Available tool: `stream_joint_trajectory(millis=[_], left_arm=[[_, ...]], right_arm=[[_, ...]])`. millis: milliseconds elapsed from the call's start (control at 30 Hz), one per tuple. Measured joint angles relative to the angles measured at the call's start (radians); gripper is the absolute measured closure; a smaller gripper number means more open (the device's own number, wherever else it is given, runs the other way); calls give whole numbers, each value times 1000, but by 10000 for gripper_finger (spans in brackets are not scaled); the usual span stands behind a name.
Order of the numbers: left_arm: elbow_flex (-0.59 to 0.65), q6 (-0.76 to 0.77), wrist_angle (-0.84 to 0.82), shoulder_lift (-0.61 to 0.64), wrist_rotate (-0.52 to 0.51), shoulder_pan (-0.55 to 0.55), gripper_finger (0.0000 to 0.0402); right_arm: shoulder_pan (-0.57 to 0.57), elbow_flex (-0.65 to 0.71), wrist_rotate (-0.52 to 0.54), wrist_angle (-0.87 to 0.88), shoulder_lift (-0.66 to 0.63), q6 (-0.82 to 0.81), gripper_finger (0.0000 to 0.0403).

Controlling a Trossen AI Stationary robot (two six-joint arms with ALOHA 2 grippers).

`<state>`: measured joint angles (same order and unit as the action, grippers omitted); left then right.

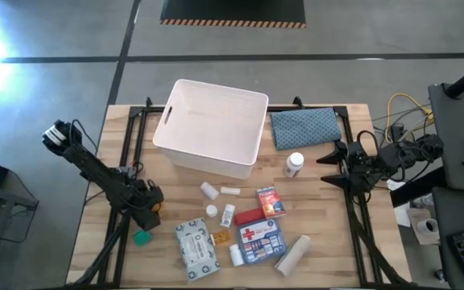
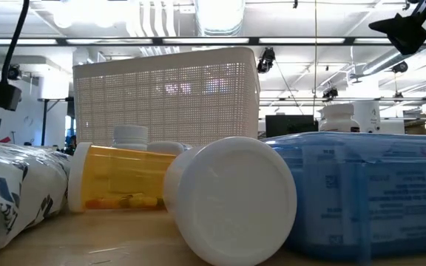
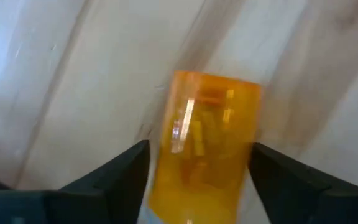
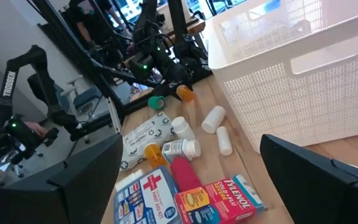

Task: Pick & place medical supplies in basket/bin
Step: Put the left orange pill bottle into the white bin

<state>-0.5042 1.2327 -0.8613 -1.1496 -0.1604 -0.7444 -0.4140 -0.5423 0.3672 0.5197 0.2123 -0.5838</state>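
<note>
While the right gripper (image 1: 329, 165) waits with its dark fingers spread at the table's right edge, near an upright white pill bottle (image 1: 295, 164), the left gripper (image 1: 153, 208) sits low over the pale wood-plank table (image 1: 329, 242). Its two dark fingers are apart, flanking a translucent orange vial (image 3: 207, 140), a smooth cylinder with pale tablets visible through its wall; contact cannot be told. A round green object (image 1: 141, 237) lies just beside that arm. The bin (image 1: 212, 125), a white rounded-corner tub with perforated lattice walls and a handle slot, stands at the table's far middle, beside a folded blue-grey patterned cloth (image 1: 304, 126). Loose supplies lie between the arms: a glossy red-cross first-aid pouch (image 1: 261, 239), a crinkled soft white pack (image 1: 196, 248), a cylindrical gauze roll (image 1: 292, 254) and a red tube (image 1: 248, 216).
</note>
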Motion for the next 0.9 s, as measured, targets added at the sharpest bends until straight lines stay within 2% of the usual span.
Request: stream_joint_trajectory(millis=[167,300,400,533,600,700,833,900], left_arm=[[-88,-3,-2,0,1,0,224],[-251,-27,-55,0,-23,2,245],[-425,-79,-163,-1,-148,14,246],[-646,-218,-294,2,-467,76,246],[-730,-333,-291,9,-599,147,246],[-832,-571,-253,10,-632,318,246],[-900,-897,-162,9,-536,615,246],[-908,-1019,-85,5,-394,822,246]], right_arm=[[0,0,2,-1,0,0,34],[0,0,13,-1,0,5,34],[0,-4,65,-3,0,7,34],[0,-4,123,-11,0,15,34],[0,-4,133,-16,0,35,34],[0,-4,134,-45,0,86,34],[0,-4,134,-67,0,121,34],[0,-4,134,-70,0,121,34]])
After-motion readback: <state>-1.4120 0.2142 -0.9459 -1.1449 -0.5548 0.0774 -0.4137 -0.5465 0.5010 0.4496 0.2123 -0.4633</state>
